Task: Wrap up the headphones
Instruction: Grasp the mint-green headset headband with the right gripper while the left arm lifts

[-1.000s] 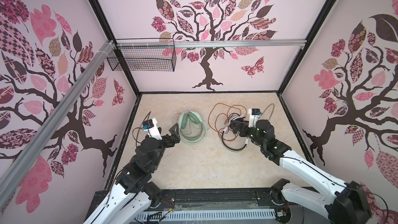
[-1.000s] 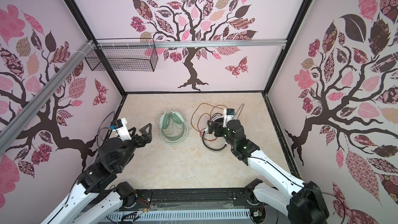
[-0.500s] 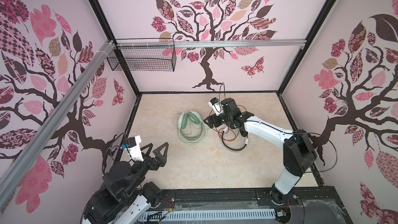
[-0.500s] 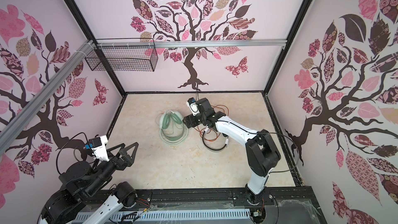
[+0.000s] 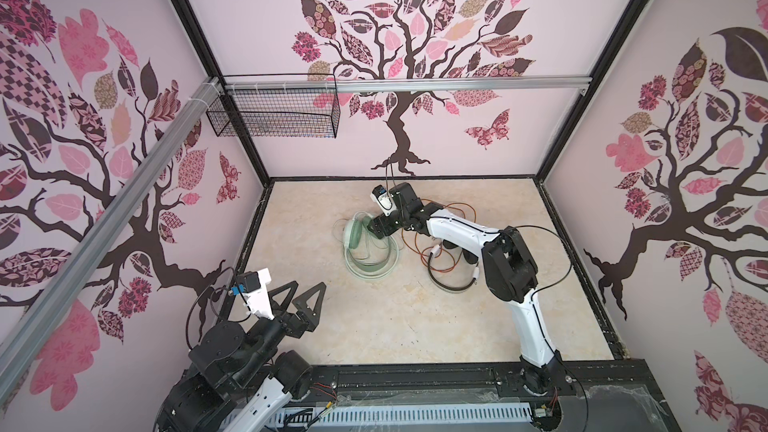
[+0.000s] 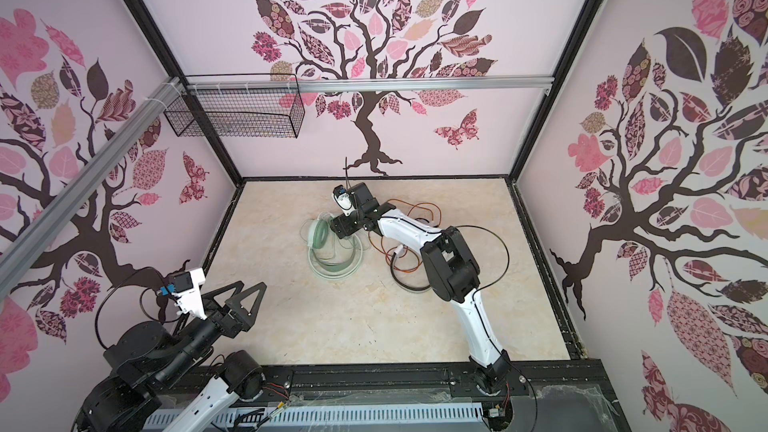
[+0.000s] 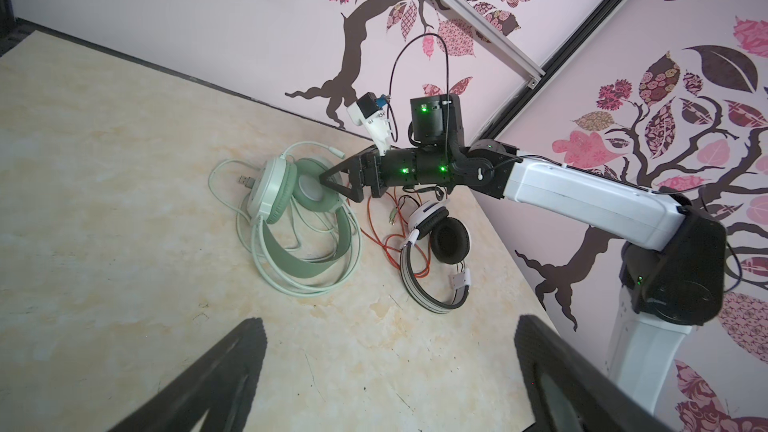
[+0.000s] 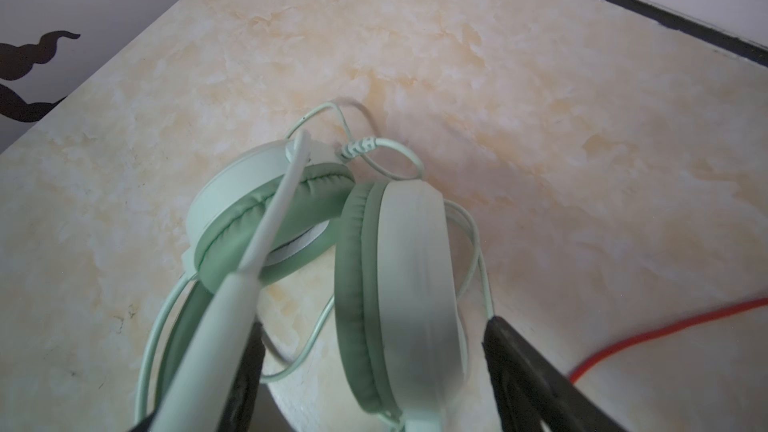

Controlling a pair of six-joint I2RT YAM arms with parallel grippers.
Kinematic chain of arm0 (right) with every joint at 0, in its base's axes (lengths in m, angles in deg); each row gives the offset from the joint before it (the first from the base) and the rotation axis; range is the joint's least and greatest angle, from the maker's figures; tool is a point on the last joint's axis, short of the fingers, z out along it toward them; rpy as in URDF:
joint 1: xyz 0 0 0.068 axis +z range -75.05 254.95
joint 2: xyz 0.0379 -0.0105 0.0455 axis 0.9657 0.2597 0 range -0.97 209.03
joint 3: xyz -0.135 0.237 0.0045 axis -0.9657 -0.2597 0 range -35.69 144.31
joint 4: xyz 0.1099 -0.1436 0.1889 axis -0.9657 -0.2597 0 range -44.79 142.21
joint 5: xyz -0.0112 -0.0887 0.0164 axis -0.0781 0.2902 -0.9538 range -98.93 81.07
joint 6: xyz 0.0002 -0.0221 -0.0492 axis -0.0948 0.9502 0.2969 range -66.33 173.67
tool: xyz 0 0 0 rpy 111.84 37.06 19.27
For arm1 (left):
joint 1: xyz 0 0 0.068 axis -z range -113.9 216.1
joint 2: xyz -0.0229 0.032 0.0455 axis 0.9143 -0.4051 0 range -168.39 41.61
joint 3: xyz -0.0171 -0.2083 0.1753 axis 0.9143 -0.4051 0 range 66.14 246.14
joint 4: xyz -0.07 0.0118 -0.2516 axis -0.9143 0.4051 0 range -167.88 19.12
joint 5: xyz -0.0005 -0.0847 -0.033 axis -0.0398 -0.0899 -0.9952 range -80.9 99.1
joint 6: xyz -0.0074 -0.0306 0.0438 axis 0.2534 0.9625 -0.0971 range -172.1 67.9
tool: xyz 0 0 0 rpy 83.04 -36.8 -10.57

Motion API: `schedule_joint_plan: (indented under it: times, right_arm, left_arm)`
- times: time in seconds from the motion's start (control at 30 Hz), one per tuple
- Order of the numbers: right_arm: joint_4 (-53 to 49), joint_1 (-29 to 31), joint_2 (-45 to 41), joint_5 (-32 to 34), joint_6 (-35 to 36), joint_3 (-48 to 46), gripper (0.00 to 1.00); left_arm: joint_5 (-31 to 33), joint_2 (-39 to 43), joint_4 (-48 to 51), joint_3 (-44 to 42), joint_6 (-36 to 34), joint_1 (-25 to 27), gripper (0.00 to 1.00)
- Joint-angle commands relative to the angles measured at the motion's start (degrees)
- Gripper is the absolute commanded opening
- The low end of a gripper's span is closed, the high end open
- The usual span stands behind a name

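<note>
1. Headphones in mint-green and white (image 8: 399, 284): lay on the marbled table (image 8: 540, 118), with one ear cup between the fingers (image 8: 519, 359) of the right gripper (image 8: 374, 324) and the second cup just past the opposite fingertip.
2. Pale cord (image 8: 395, 144): looped loosely around both cups, beyond the fingertips.
3. Right fingers: spread wide, one to each side of that cup with a gap showing on either side; clamped on nothing.
4. White headphones with black pads (image 7: 451, 241): lay behind those fingers, partly under the right arm (image 7: 582, 197), with the orange-red cord (image 7: 374, 238) strewn loose beside them.
5. Left gripper (image 5: 309, 284): spread fully, empty, held above bare table; both pairs lay well ahead of its fingertips.
</note>
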Motion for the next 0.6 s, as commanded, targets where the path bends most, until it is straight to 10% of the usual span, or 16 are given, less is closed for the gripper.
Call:
schedule_joint_plan:
  times: [0.0, 0.33, 0.57]
  right_arm:
    - [-3.3, 0.5, 5.6, 2.4, 0.8, 5.1, 0.86]
    - [-6.3, 0.9, 13.8, 4.3, -1.3, 14.0, 0.84]
    - [-5.2, 1.1, 12.9, 5.7, -5.2, 14.1, 0.43]
  left_arm:
    - [-2.4, 0.7, -1.9, -1.3, -0.5, -0.9, 0.97]
    - [-6.8, -1.6, -3.0, -1.4, -1.7, -2.8, 0.97]
    - [-6.8, -1.0, -2.9, -1.6, -1.7, -2.7, 0.97]
